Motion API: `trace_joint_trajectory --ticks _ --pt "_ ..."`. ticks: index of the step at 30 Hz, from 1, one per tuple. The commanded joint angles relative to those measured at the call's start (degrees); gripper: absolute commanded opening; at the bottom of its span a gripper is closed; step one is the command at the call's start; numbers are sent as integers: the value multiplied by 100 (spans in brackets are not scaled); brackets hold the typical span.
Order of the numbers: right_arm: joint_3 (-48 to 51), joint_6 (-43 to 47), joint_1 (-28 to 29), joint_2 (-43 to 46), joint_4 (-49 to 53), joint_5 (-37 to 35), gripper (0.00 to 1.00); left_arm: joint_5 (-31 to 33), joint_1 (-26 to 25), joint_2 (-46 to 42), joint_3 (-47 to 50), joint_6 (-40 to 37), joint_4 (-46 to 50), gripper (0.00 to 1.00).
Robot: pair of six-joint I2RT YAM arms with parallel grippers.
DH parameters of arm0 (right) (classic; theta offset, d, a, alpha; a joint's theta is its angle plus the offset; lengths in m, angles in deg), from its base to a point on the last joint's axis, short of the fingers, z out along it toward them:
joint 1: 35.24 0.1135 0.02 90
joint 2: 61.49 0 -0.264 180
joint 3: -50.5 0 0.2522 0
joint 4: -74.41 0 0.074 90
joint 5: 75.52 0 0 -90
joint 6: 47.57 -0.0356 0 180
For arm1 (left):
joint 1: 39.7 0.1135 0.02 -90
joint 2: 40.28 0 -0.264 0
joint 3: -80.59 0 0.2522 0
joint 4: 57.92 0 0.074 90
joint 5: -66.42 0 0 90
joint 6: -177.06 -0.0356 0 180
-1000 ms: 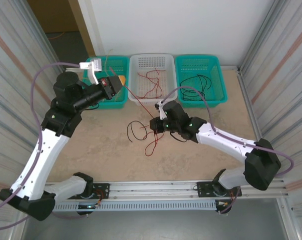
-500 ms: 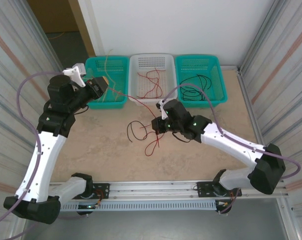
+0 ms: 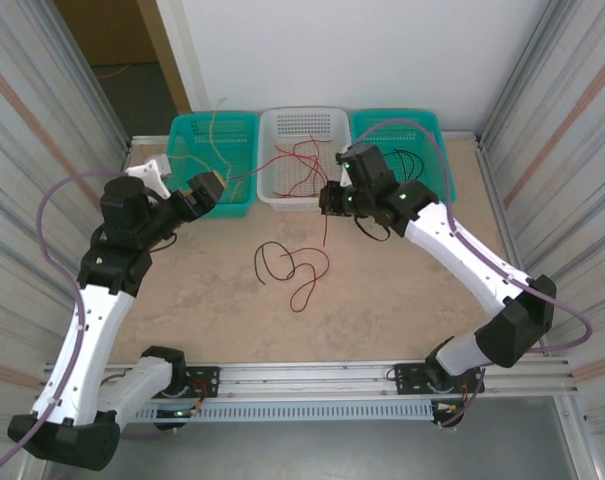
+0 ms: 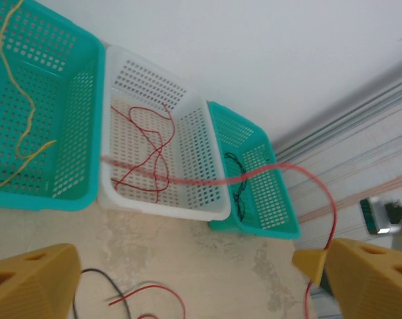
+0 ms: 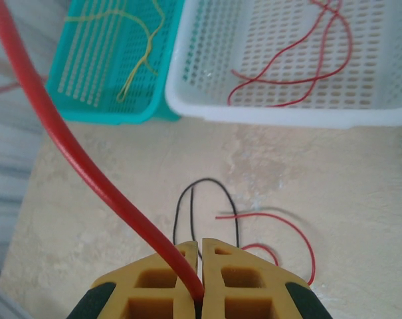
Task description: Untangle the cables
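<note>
Lab robot cell: corrugated walls point(image 3: 34, 110), mounting rail point(image 3: 312, 376), baskets point(image 3: 304, 124)

Beyond the left gripper point(image 3: 210, 186) and right gripper point(image 3: 325, 199) stands a plain white wall point(image 3: 382, 50). Ribbed metal panels point(image 3: 552, 120) rise outward of each. Beneath them lies a beige, stone-patterned tabletop point(image 3: 202, 300), evenly lit.

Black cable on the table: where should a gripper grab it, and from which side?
Probably best to grip the black cable on its loop's left arc, from straight above: it lies flat on the table, and that arc is clear of the red cable beside it.
</note>
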Motion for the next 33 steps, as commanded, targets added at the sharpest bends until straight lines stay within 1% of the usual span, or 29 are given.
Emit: trace_joint_trajectory --ticks 1,3,6,10,13,16,20,22,23,25,29,32,33 --pt "-242 -488 -371 -46 38 172 0 258 41 -217 312 -72 364 99" --pt "-327 -582 -550 -117 -41 224 0 181 48 -346 543 -6 391 99" --pt "-465 -690 -742 -268 -173 214 0 -115 42 -587 947 172 245 98" --pt "-683 -824 -978 -704 -503 443 0 -489 24 -803 1378 340 68 93" --pt "-971 -804 -1054 -1163 -720 537 0 -568 -147 -858 1625 392 23 88" --pt "-1518 -642 -1107 -1789 -710 589 0 -387 -669 -824 1804 374 22 85" --pt "-2297 -518 -1178 -2654 -661 925 2 -6 -1589 -608 1875 257 97 83" --pt "-2893 -453 -1180 -3123 -337 972 7 133 -1919 -480 1838 191 180 82" --pt "-3178 -373 -1179 -3371 -70 910 11 188 -2040 -414 1810 162 246 82" --pt "-3591 -212 -1177 -3713 298 770 24 272 -2169 -333 1796 169 327 82" --pt "-3737 -8 -1247 -3981 595 574 40 325 -2193 -234 1773 157 410 82" --pt "-3722 65 -1319 -3970 818 496 48 555 -2185 -175 1644 74 575 82" --pt "-3668 100 -1311 -3904 865 448 48 595 -2185 -146 1609 53 576 81"
